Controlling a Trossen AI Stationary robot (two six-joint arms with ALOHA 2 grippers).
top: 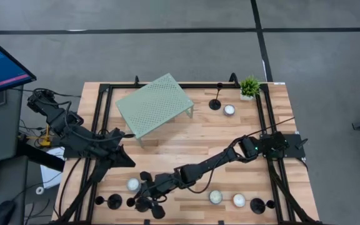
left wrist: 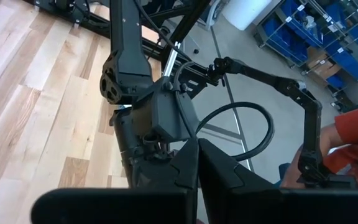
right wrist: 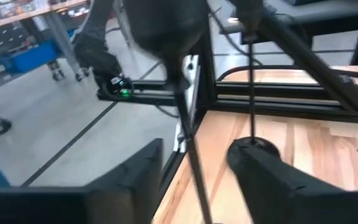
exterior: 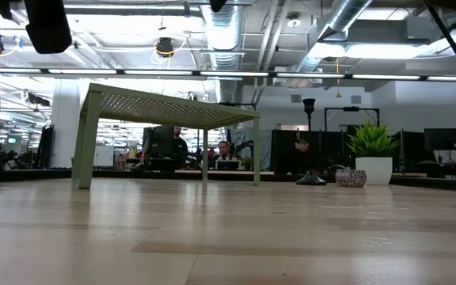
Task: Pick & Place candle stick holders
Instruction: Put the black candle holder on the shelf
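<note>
right arm stretched across the tabletop (top: 186,134) to its near-left edge; right claw (top: 147,199) sits among a cluster of candle stick holders (top: 114,201) there. in the right wrist view the fingers (right wrist: 272,177) stand apart with a thin black stem (right wrist: 191,143) running between them, not visibly clamped; a round disc base (right wrist: 253,146) lies just beyond. claw reads as open, though the view is blurred.

another holder (top: 215,100) stands upright at the far side, beside a tealight (top: 229,110) and a small potted plant (top: 249,87). one more holder (top: 258,205) at the near-right edge, next to two tealights (top: 227,199).

pale green perforated stand (top: 154,104) on the far-left part.

left arm folded back at the left edge; left claw (top: 122,156) closed, fingers (left wrist: 194,168) together, holding nothing.
</note>
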